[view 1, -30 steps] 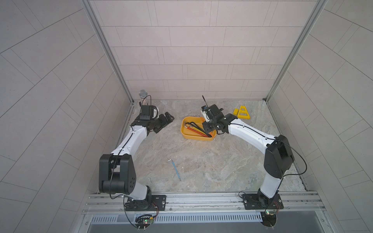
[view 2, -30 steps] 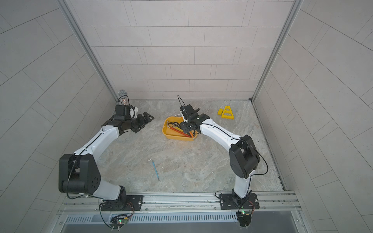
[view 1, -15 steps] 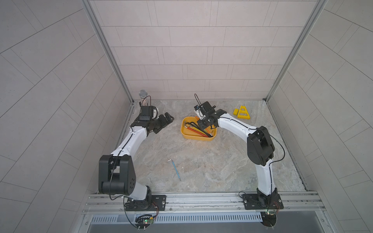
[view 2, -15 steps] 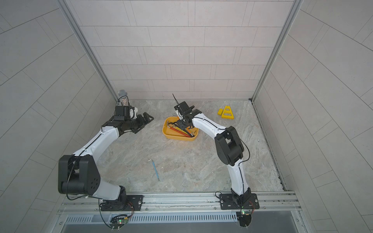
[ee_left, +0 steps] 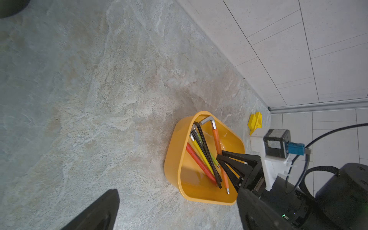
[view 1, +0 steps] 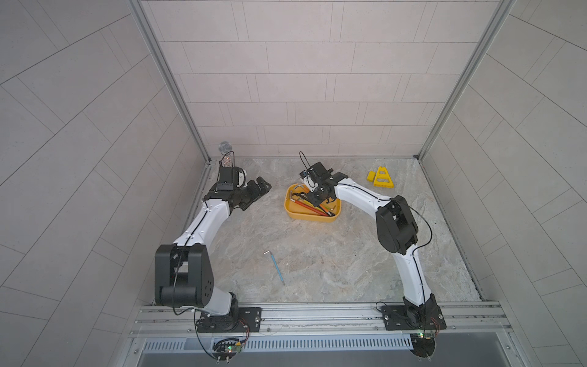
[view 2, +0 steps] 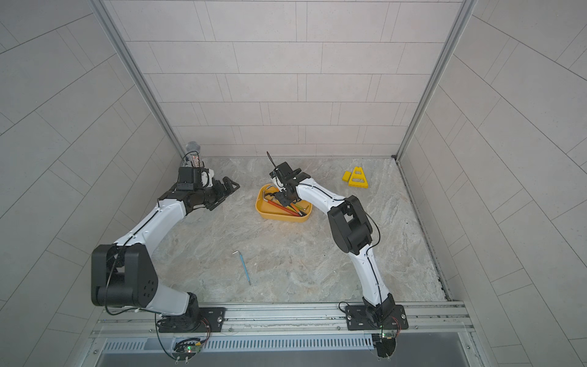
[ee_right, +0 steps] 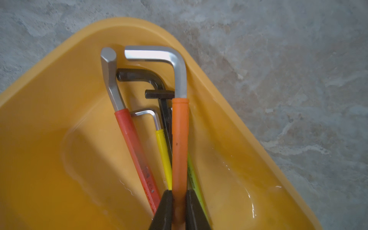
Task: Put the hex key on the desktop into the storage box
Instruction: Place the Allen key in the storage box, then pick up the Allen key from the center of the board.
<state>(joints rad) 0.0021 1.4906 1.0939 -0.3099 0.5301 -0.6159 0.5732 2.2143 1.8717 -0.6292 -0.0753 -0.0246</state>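
Your right gripper (ee_right: pixel 179 194) pinches the orange hex key (ee_right: pixel 180 139) inside the storage box (ee_right: pixel 49 89) — shaft alongside the other keys (ee_right: pixel 128 131); the left gripper (view 1: pixel 258 192) hangs open, well apart.

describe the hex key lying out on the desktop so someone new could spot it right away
Start at the grey marbled desktop; the yellow storage box sits toward its back. Nearer the front rail, alone on bare stone, lies the hex key: thin, blue-sleeved, with a short silver bend, while the other keys are all in the box.
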